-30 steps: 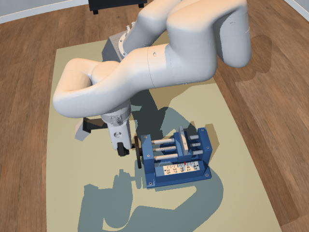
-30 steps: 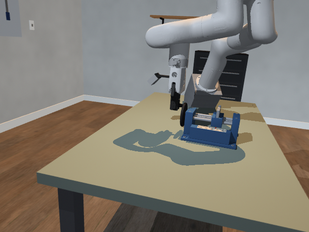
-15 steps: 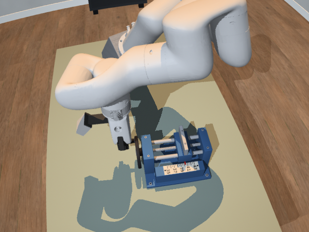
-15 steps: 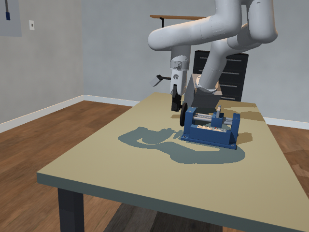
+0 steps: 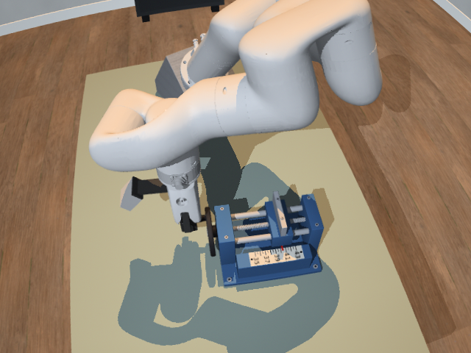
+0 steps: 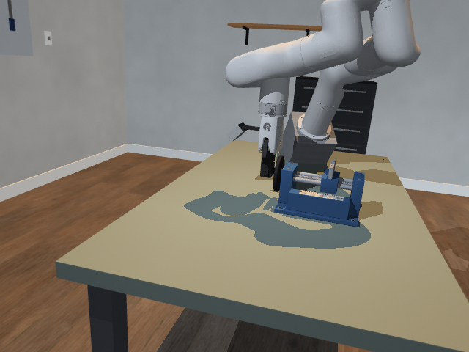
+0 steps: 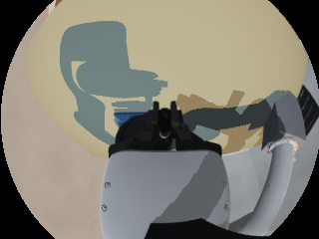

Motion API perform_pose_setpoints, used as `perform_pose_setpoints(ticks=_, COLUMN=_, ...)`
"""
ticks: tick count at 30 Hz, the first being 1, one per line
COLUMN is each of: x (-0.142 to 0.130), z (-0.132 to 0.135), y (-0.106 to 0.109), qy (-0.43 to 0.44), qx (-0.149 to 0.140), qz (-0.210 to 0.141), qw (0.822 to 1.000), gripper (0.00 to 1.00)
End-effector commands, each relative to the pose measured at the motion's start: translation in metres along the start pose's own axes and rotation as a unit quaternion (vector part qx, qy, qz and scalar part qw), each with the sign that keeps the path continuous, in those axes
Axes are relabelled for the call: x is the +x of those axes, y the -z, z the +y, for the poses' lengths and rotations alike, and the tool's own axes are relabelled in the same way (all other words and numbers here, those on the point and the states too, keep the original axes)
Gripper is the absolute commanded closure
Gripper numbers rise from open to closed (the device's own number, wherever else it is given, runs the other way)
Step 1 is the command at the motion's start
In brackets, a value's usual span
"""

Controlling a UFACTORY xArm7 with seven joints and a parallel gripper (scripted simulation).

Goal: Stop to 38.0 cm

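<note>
Pointer (image 5: pixel 282 248) (image 6: pixel 327 193) reads roughly 40, toward the tabletop's (image 5: pixel 380 304) (image 6: pixel 227 303) right edge, with the gripper (image 5: pixel 188 229) (image 6: pixel 266 175) (image 7: pixel 164 109) clamped on the handwheel's (image 5: pixel 210 237) (image 6: pixel 279 174) handle (image 5: pixel 203 218) (image 7: pixel 164 119); setting 38.0 and releasing remain.

The gripper (image 5: pixel 188 229) (image 6: pixel 266 175) (image 7: pixel 164 109) is lower in the exterior view than it is 0.5 s and 1.0 s earlier, and the bent wrist end of the arm (image 5: pixel 151 140) (image 6: pixel 257 68) drops with it. From above, that bend sits farther right than in both earlier views. The arm's shadow (image 5: pixel 148 288) (image 6: pixel 223 204) (image 7: pixel 92 42) slides rightward in the exterior view, its left tip now nearer the blue vise (image 5: pixel 273 265) (image 6: pixel 318 204) (image 7: pixel 128 118).
</note>
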State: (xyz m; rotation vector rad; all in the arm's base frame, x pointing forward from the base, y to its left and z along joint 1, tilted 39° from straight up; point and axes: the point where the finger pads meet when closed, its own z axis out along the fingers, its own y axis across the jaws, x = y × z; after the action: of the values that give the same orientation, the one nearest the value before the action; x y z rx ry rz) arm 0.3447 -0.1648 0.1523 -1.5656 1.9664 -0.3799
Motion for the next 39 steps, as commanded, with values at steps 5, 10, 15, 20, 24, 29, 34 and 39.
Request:
perform_pose_setpoints(ticks=5, x=0.001, z=-0.013, y=-0.023, qy=0.000, qx=0.002, qz=-0.001, qw=1.000, gripper=0.94)
perform_pose_setpoints(ticks=10, x=0.001, z=-0.023, y=-0.030, qy=0.000, qx=0.002, qz=-0.001, qw=1.000, gripper=0.94)
perform_pose_setpoints(ticks=15, x=0.001, z=-0.031, y=-0.031, qy=0.000, qx=0.002, qz=-0.001, qw=1.000, gripper=0.94)
perform_pose_setpoints(ticks=20, x=0.001, z=-0.038, y=-0.032, qy=0.000, qx=0.002, qz=-0.001, qw=1.000, gripper=0.94)
perform_pose_setpoints(ticks=24, x=0.001, z=-0.043, y=-0.031, qy=0.000, qx=0.002, qz=-0.001, qw=1.000, gripper=0.94)
perform_pose_setpoints(ticks=29, x=0.001, z=-0.051, y=-0.028, qy=0.000, qx=0.002, qz=-0.001, qw=1.000, gripper=0.94)
perform_pose_setpoints(ticks=34, x=0.001, z=-0.059, y=-0.023, qy=0.000, qx=0.002, qz=-0.001, qw=1.000, gripper=0.94)
perform_pose_setpoints(ticks=39, x=0.001, z=-0.063, y=-0.019, qy=0.000, qx=0.002, qz=-0.001, qw=1.000, gripper=0.94)
